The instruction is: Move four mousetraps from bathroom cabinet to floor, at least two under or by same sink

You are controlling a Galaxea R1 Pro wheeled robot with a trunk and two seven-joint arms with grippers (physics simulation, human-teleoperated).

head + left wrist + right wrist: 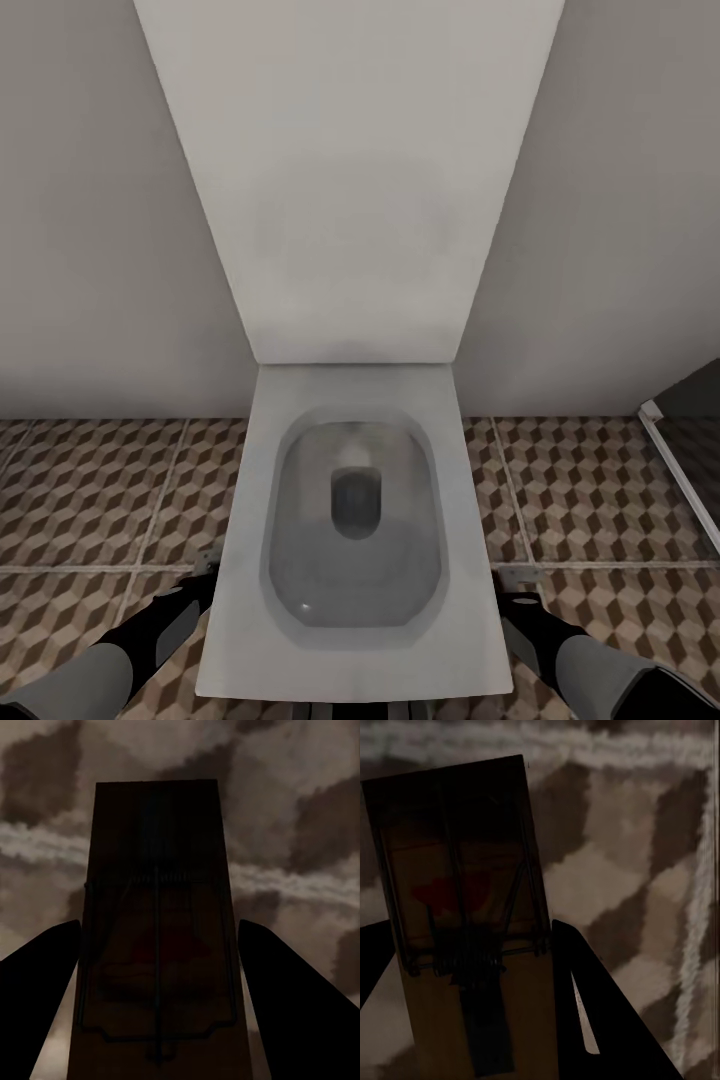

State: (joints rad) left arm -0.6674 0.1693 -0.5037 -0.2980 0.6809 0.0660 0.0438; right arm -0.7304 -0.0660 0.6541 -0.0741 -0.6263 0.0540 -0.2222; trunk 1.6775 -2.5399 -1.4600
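Head view: I face a white toilet (352,530) against a pale wall, with the cube-patterned bathroom floor (90,500) on both sides. My left claw (205,570) and right claw (518,582) hang low beside the bowl, each carrying a small grey-looking piece at its tip. A dark glass panel (690,450) edges the right.
Left wrist view: my left claw is closed on a mousetrap (157,945), its board between both fingers (41,975), wire bar up, tiles below.
Right wrist view: my right claw grips a second mousetrap (465,907), tilted, over a pale grout line.
Step in hand: carrying both traps; no sink shows.
Doing it well: I judge I should turn toward the sink, keep both grips firm, lower close to the tiles, then release flat.
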